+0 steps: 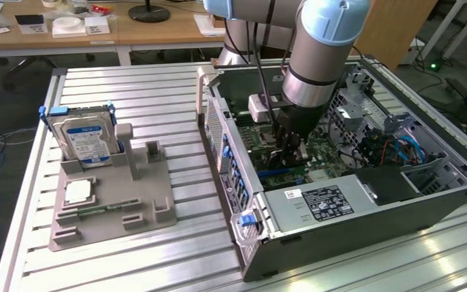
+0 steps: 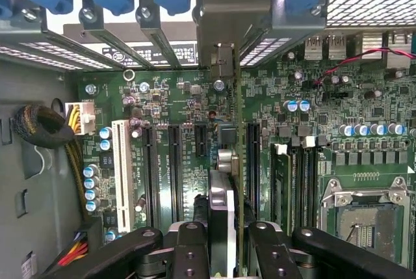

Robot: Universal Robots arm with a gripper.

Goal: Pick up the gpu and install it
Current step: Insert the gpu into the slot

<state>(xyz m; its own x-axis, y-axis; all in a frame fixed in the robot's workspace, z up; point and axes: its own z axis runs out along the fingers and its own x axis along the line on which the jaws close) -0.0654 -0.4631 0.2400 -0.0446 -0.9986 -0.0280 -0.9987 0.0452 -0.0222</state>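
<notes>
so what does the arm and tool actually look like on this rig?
The arm is a thick silver-grey tube with pale blue joint caps and a black ring near the wrist. A dark cable runs down its side to a small pale box mounted at the wrist. The tool is black, with linked finger bars joined by round silver pivot bolts.

A robot arm (image 1: 318, 55) reaches down into an open computer case (image 1: 339, 176) lying on a metal slatted table (image 1: 136, 255). Its lower end sits just above the green motherboard (image 1: 323, 152). To the exterior view's left, a grey holder (image 1: 112, 207) carries an upright hard drive (image 1: 87, 140).
</notes>
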